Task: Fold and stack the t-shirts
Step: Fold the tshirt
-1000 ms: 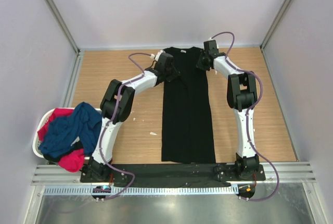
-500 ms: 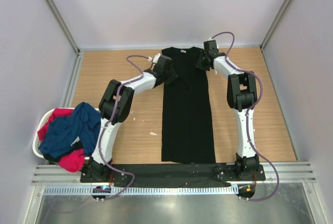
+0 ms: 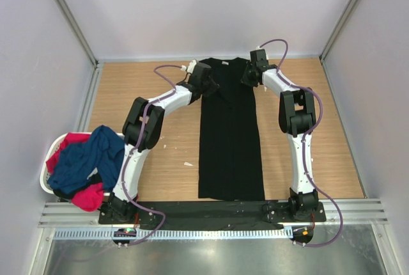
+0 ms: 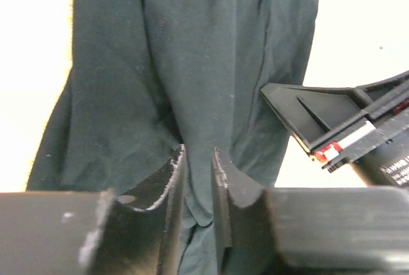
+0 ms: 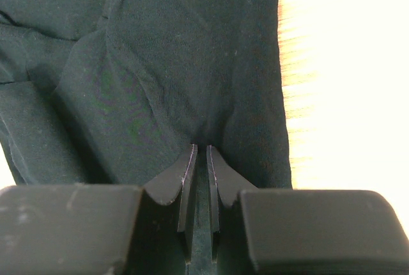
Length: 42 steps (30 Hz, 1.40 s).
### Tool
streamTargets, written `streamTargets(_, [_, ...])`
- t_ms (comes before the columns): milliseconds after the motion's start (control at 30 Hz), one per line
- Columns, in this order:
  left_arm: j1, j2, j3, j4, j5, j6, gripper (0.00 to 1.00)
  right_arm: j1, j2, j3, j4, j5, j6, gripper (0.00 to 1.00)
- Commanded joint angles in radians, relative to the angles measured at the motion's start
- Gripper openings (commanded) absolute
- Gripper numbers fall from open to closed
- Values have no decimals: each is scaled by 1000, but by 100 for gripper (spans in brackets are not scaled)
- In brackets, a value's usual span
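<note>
The black t-shirt (image 3: 230, 141) lies as a long narrow strip down the middle of the table, collar end at the far side. My left gripper (image 3: 211, 89) is at its far left corner, and in the left wrist view the left gripper (image 4: 198, 160) is slightly open and empty, with the black t-shirt (image 4: 192, 64) below its jaws. My right gripper (image 3: 247, 78) is at the far right corner. In the right wrist view the right gripper (image 5: 199, 150) is shut on the black t-shirt (image 5: 192, 51). A navy t-shirt (image 3: 86, 157) and a red-pink t-shirt (image 3: 89, 197) are heaped in the basket.
A white laundry basket (image 3: 45, 179) sits at the table's left edge, near the left arm's base. The right gripper's body (image 4: 339, 128) shows close by in the left wrist view. Metal rails and grey walls enclose the wooden table (image 3: 140, 89).
The left wrist moved only slightly and is still over the shirt's far left corner. The right arm and the shirt's body have not moved.
</note>
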Motion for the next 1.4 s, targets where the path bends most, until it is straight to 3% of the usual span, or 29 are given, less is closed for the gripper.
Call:
streamTargets(0, [6,4,5,26,-24,-25,21,-17,42,-16,-138,58,-32,18])
streamTargets(467, [12,31,-6,7,-22,-97,25,-19,53,-2,-148,59,-33,18])
streamTargets(800, [18,40,-15,2,-18,-114,20,-19,59,7,-149,58,-32,18])
streamTargets(1367, [20,96,60,16,15,-122,21,-19,67,15,-154,59,-32,18])
